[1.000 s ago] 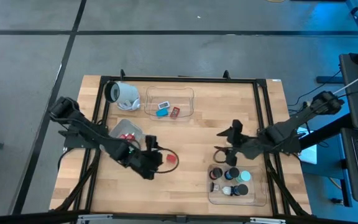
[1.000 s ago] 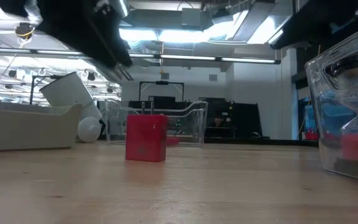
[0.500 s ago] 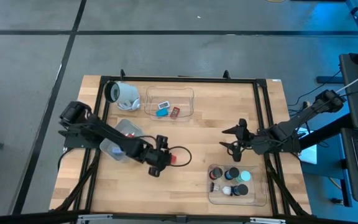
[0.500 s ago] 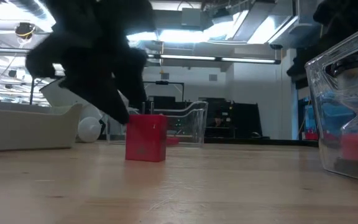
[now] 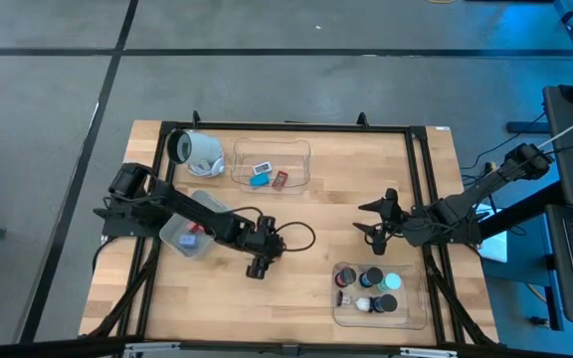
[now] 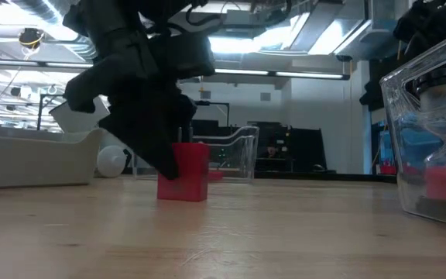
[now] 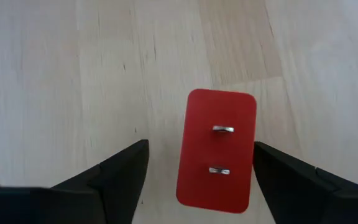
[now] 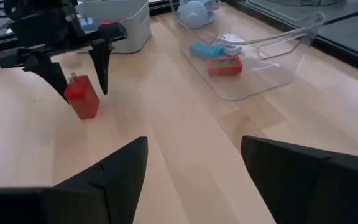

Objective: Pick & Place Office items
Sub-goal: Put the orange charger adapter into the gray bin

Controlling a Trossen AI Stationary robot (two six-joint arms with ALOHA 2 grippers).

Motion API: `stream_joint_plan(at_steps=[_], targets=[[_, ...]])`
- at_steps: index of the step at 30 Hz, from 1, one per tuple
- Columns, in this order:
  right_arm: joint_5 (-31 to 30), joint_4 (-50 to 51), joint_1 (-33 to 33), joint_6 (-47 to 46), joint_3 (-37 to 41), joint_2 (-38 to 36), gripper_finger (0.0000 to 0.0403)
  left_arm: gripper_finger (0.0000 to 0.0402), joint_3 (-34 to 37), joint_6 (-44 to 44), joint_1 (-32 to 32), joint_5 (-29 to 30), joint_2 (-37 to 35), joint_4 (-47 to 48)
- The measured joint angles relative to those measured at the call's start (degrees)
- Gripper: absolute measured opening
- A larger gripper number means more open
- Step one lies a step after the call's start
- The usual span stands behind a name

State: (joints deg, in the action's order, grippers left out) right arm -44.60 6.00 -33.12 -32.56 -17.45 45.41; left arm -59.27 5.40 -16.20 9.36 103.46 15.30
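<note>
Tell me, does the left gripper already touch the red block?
Touching, on one side. In the left wrist view, bare wood shows between the red block and only one finger of the open left gripper.

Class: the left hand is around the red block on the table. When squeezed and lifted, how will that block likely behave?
The red block looks like a hard, flat-sided plastic piece, so it probably stays stiff. Its smooth faces may slip if pinched off-centre. It stands on end between the left hand's open fingers, so a nudge from one finger could tip it.
</note>
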Motion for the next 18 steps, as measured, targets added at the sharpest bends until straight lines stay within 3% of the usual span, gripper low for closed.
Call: stream_joint_plan(at_steps=[5,12,18], targets=[[0.46,0.00,0.00,-3.18,0.00,0.00,0.0263,0.0230,0.00,1.51,0.01,-0.16,-0.20,-0.01],[0.48,0.48,0.00,-7.97,0.00,0.00,0.0263,0.0118,-0.04,6.47,-0.21,-3.69,-0.45,0.08],[0.50,0.51,0.00,-8.15,0.00,0.00,0.0263,0.0115,-0.04,12.74,-0.27,-1.96,-4.84,6.75]])
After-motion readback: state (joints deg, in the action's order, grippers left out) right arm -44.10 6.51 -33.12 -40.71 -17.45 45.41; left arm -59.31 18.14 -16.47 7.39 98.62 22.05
